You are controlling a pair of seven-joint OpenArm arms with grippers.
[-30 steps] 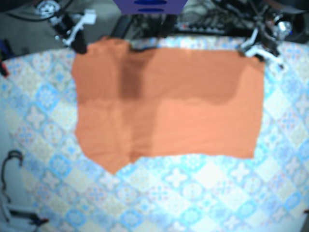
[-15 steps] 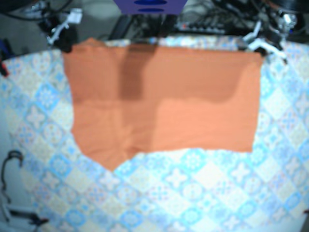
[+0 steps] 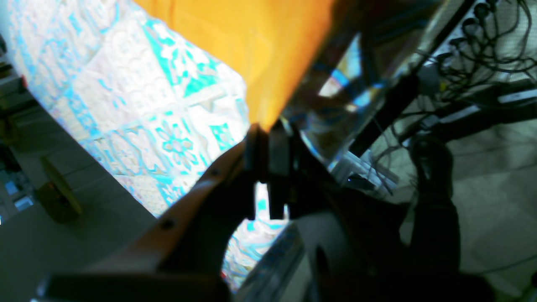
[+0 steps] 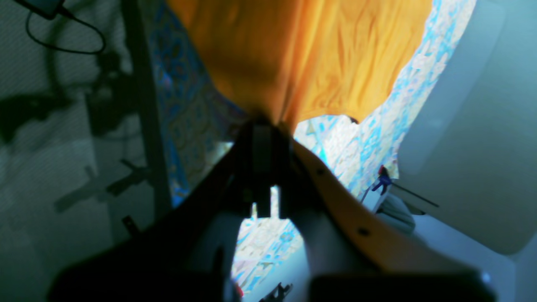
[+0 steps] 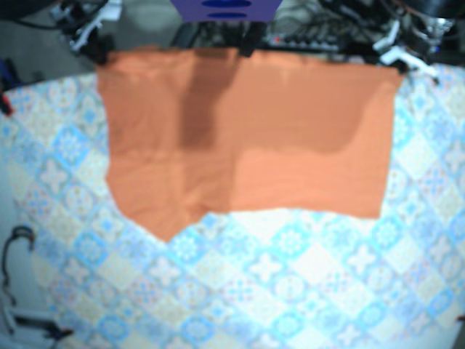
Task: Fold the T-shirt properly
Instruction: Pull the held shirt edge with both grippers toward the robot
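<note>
An orange T-shirt (image 5: 247,138) hangs stretched between my two grippers over the far part of the patterned table (image 5: 276,291). My right gripper (image 5: 96,52) is shut on the shirt's far left corner; in the right wrist view the cloth (image 4: 302,63) bunches into the closed jaws of that gripper (image 4: 262,126). My left gripper (image 5: 396,64) is shut on the far right corner; the left wrist view shows the fabric (image 3: 251,50) tapering into the left gripper (image 3: 264,130). The shirt's lower edge trails on the table, with a pointed flap (image 5: 166,231) at lower left.
Cables and equipment (image 5: 320,29) lie beyond the table's far edge. A blue-purple object (image 5: 225,9) sits at top centre. A dark cable loop (image 5: 18,240) rests off the table's left side. A clamp (image 4: 379,180) stands by the table edge in the right wrist view.
Both grippers have pulled the shirt's top edge farther back, beyond the table's far edge. The lower hem has slid back with it, baring more of the table.
</note>
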